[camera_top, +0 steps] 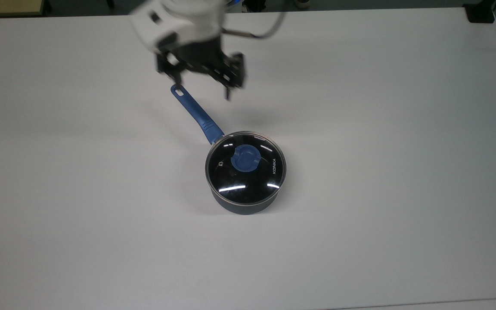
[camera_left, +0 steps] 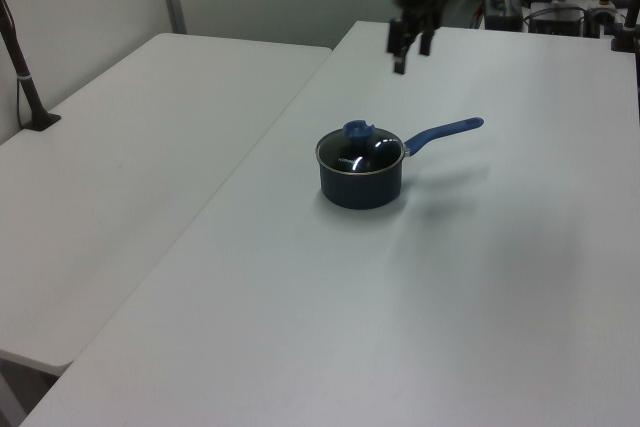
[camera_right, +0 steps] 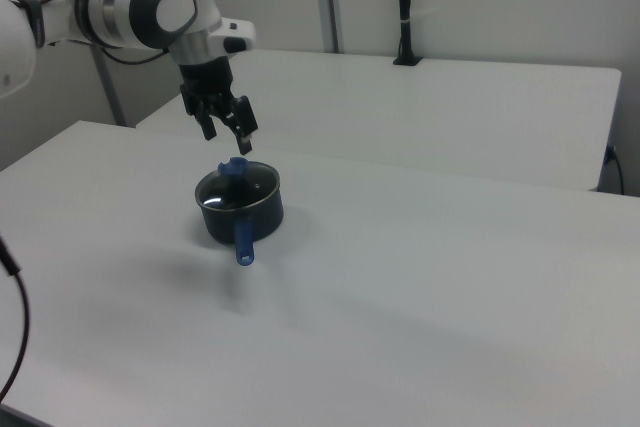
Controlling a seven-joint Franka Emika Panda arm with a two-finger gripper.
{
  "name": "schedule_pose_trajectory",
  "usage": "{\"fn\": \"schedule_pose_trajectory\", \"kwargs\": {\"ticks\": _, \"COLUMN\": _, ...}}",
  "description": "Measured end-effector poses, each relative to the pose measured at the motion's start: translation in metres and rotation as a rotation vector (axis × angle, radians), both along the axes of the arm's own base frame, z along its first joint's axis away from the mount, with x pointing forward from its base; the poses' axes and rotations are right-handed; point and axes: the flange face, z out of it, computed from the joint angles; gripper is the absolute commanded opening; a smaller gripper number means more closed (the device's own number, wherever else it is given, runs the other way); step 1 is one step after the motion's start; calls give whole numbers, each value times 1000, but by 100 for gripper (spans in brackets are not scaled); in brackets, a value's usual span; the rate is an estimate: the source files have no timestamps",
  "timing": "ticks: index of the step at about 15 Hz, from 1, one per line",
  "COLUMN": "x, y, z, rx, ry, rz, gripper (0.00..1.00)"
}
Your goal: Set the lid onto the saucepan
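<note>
The saucepan [camera_top: 241, 207] stands mid-table, its long blue handle [camera_top: 196, 113] pointing to the top view's upper left. The glass lid [camera_top: 248, 183] with its blue knob [camera_top: 245, 158] lies flat on the pan's rim. My gripper [camera_top: 203, 88] hangs open and empty, high above the table, over the handle's far end and apart from the lid. In the left view the gripper [camera_left: 411, 53] is up behind the saucepan [camera_left: 360, 182], with the lid [camera_left: 362, 153] seated on top. In the right view the gripper [camera_right: 229, 137] hovers just above the knob [camera_right: 236, 169] of the covered saucepan [camera_right: 245, 215].
The white table [camera_top: 381, 129] has wide bare room around the pan. A second table [camera_left: 130, 147] adjoins it at the left view's left, with a black post [camera_left: 20, 67] on it. The same post [camera_right: 404, 7] stands on the far table in the right view.
</note>
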Motion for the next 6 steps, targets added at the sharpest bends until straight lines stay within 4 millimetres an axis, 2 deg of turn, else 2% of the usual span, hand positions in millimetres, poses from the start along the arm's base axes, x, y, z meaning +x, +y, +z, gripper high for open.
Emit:
{"fn": "schedule_pose_trajectory", "kwargs": {"ticks": 1, "x": -15, "y": -22, "z": 7, "rx": 1, "ry": 9, "rz": -6, "gripper": 100}}
{"fn": "schedule_pose_trajectory", "kwargs": {"ticks": 2, "x": -24, "y": -33, "z": 11, "rx": 2, "ry": 17, "rz": 0, "gripper": 100}}
{"fn": "schedule_pose_trajectory", "kwargs": {"ticks": 4, "x": -41, "y": -45, "z": 21, "rx": 4, "ry": 49, "rz": 17, "gripper": 100}}
{"fn": "schedule_pose_trajectory", "kwargs": {"ticks": 6, "x": -47, "y": -47, "z": 28, "rx": 5, "ry": 47, "rz": 23, "gripper": 100}}
